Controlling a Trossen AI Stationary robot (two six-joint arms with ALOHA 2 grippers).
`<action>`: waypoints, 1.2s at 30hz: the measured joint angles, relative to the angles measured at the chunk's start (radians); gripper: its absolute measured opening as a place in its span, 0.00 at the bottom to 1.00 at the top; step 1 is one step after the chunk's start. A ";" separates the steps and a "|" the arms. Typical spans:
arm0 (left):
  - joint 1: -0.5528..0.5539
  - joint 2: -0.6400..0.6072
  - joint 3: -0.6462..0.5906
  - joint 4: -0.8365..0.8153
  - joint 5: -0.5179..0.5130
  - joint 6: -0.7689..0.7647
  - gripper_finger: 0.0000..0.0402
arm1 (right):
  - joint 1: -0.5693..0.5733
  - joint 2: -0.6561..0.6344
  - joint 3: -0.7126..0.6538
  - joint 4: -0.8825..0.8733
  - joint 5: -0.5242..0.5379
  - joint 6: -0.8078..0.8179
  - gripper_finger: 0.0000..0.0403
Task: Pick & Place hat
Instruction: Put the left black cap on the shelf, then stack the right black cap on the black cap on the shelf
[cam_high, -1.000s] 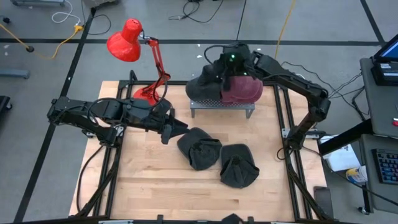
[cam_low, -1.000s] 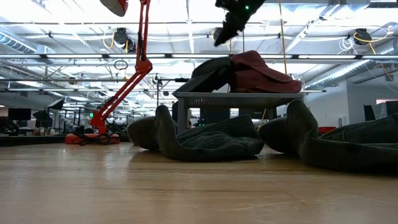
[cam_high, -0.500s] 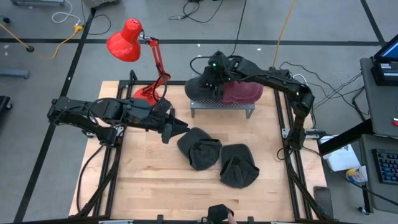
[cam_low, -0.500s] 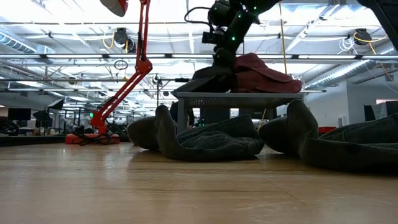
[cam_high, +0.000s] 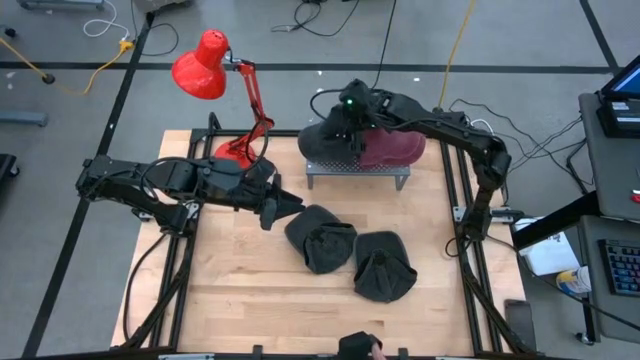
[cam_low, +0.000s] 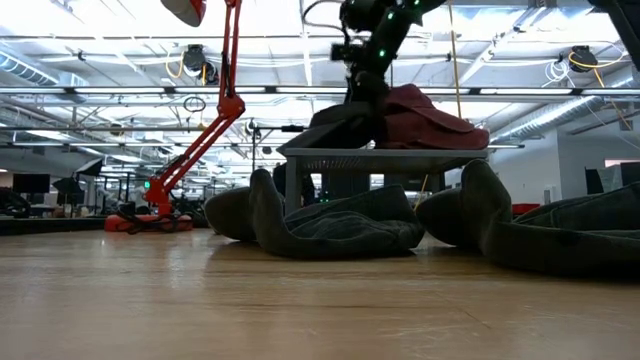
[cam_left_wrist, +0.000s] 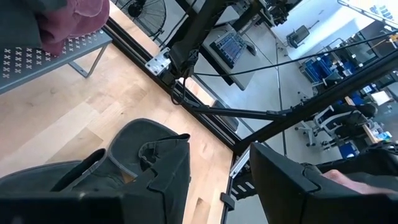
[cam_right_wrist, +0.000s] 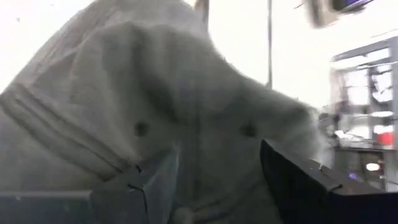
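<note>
A dark grey hat and a maroon hat lie side by side on a grey mesh rack at the table's far edge. Two more dark hats rest on the wooden table in front of it. My right gripper slants down onto the rack's dark grey hat. In the right wrist view it is open, its fingers on either side of a bulge of the hat's crown. My left gripper hovers open, left of the table's hats. My right gripper comes at the dark grey hat's crown from above, slanting from the table's far right. Its open fingers stand on either side of a hump of the cloth. Whether they touch the cloth I cannot tell. The hat lies on the rack.
A red desk lamp stands at the table's far left corner, its head over the floor beyond. Black frame rails run along the left and right edges. Bare wood lies toward the near edge, where a small dark object shows.
My right gripper has come down toward the dark grey hat on the rack. The hats have kept their places.
</note>
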 joint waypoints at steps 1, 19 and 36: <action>0.000 0.000 0.000 0.000 0.000 0.000 0.42 | 0.001 -0.011 0.001 0.000 -0.002 0.002 0.55; 0.000 0.000 0.000 0.011 0.009 -0.006 0.42 | 0.317 -0.253 0.001 -0.293 -0.008 0.709 0.56; 0.000 0.000 0.000 0.011 0.019 0.000 0.42 | 0.674 -0.273 -0.045 -0.706 -0.087 1.752 0.56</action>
